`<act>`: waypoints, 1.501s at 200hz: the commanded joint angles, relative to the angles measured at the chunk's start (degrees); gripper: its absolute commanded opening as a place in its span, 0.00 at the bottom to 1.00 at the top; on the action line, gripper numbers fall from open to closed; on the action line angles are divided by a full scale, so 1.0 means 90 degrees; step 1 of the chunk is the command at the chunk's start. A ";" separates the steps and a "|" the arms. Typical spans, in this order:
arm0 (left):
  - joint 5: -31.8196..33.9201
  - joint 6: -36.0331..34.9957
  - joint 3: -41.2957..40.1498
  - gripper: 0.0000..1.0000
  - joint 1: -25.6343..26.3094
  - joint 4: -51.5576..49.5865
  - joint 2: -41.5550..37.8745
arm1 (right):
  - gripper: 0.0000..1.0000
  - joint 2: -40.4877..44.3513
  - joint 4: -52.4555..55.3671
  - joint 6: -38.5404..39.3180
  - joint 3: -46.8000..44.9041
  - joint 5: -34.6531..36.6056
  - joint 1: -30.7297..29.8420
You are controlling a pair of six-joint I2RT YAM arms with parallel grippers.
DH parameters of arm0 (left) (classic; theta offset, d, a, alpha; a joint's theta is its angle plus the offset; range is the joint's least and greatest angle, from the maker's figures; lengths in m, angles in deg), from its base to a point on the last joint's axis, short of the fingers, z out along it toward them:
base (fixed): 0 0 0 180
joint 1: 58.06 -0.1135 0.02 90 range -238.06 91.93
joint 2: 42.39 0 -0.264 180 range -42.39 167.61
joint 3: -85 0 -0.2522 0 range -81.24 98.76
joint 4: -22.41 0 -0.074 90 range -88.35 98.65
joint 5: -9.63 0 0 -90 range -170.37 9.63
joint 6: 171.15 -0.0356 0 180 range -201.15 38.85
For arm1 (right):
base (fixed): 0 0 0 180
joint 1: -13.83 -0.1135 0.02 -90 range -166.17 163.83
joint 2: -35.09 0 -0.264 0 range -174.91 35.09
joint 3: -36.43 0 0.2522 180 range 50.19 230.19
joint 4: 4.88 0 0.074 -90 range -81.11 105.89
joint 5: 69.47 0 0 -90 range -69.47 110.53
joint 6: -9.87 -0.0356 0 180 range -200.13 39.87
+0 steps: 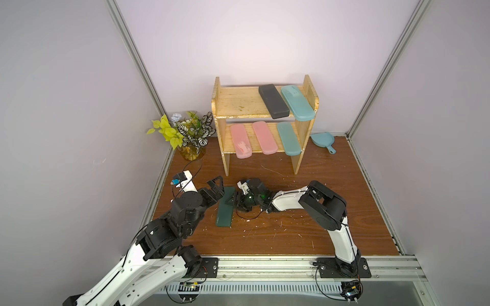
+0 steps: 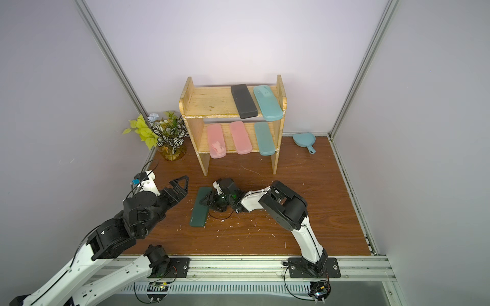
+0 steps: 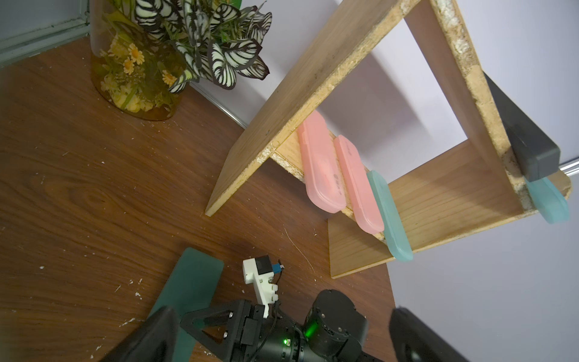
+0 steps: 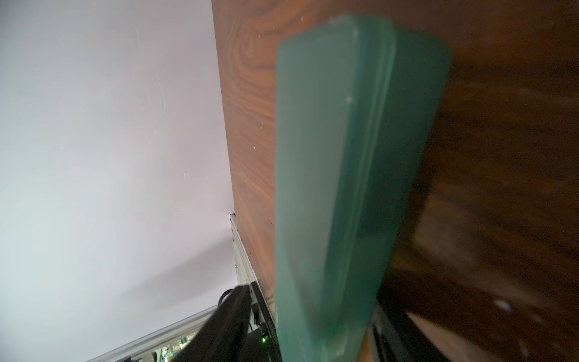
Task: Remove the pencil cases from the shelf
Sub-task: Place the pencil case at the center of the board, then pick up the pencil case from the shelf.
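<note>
One case is off and five are left, as far as I can see. The long flat dark green plastic case lies on the brown wood-grain table, in front of the small two-tier yellowish wooden shelf and well apart from it.

On the top tier a black case and a light teal case lie side by side at the right end. The lower tier holds two pink cases and a second light teal one. By my reckoning the job is barely begun.

The right gripper is low over the green case's far half, its claw straddling the case. The left gripper hangs just beside the case on the other side. Its claw is spread wide and holds nothing.

Both top views give the count and the layout, but the right arm's own bulk hides how its claw meets the case. The right wrist view answers that. There the green case is blurred and fills the space between the dark fingers. A strip of table shows between one finger and the case's edge, so I judge the claw parted and no longer pinching. The shelf is out of sight in that view.

The left wrist view looks at the shelf from a height between its two tiers. It shows the ends of all five cases jutting past the front edges of their boards, which the top views barely hint at.
</note>
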 commanded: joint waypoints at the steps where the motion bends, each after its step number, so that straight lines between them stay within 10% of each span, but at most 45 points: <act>1: -0.0235 -0.0545 0.0436 0.99 0.0037 0.0311 0.0361 | 0.71 0.0739 0.0338 0.0416 -0.0087 0.0083 0.0171; 75: -0.1815 -0.0050 0.1275 0.99 -0.0020 0.2659 0.1967 | 0.99 0.2969 0.1597 0.1797 -0.1174 0.0379 0.0683; 300: -0.3262 0.1978 0.4296 0.88 -0.0780 0.5566 0.5963 | 0.88 0.7550 0.3441 0.2978 -0.2055 0.2448 0.1796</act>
